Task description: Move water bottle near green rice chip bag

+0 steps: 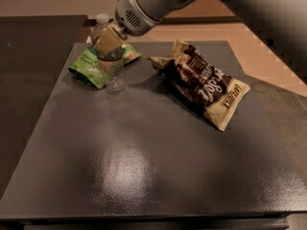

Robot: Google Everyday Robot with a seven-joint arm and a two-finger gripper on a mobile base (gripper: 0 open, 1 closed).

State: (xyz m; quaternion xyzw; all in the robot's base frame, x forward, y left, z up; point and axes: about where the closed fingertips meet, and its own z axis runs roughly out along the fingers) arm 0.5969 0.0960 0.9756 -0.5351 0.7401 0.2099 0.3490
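At the far left of the dark table (144,166) lies the green rice chip bag (85,67). The water bottle (115,74) stands upright in front of that bag's middle, touching or overlapping it. My gripper (110,40) is clamped on the bottle's upper part. To the right, well apart, a brown crinkled bag (206,83) lies flat.

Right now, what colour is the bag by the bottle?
The bag is bright green in the camera view; the end effector is at the bottle.
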